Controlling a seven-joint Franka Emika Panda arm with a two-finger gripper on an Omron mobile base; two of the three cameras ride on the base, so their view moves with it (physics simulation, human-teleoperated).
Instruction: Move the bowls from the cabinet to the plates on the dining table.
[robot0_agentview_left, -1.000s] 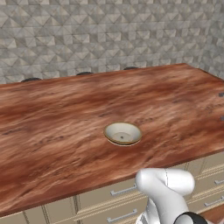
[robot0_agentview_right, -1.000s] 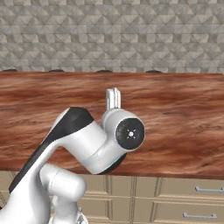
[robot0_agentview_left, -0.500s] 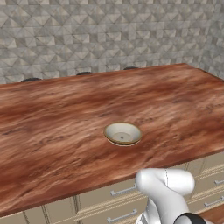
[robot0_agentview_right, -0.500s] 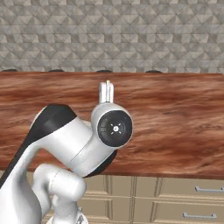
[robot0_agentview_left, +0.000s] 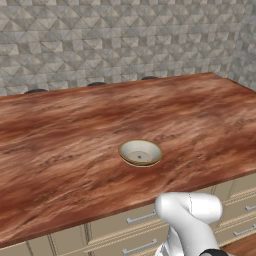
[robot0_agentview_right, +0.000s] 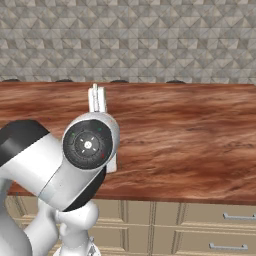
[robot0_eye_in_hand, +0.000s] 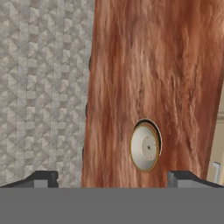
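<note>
You are looking at a long, glossy reddish-brown wood-grain worktop (robot0_agentview_left: 75, 145) that runs across both base views, backed by a grey wall of small triangular stone tiles (robot0_agentview_left: 125, 40). A wide, shallow cream ceramic bowl with a tan-brown rim (robot0_agentview_left: 140, 152) sits upright on the worktop, toward its near edge and well away from the wall. In the hand view you see the same bowl (robot0_eye_in_hand: 145, 148) just ahead of the gripper (robot0_eye_in_hand: 113, 179), with a thin dark edge showing under its far side, as of a small plate whose rim peeks out; you cannot tell more about it than that.

Your gripper is spread wide: its two dark fingertips (robot0_eye_in_hand: 41, 178) stand far apart at the bottom of the hand view, with nothing between them. It is apart from the bowl and holds nothing. In the right base view the white arm (robot0_agentview_right: 60, 170) bends across the lower left, and the pale fingers (robot0_agentview_right: 97, 99) stick up behind the round dark joint cap, above the worktop.

Beige drawer fronts with silver bar handles (robot0_agentview_left: 135, 232) line the front below the worktop. Several small dark shapes (robot0_agentview_left: 97, 84) sit at the far edge of the worktop against the wall; they are too small to identify.
</note>
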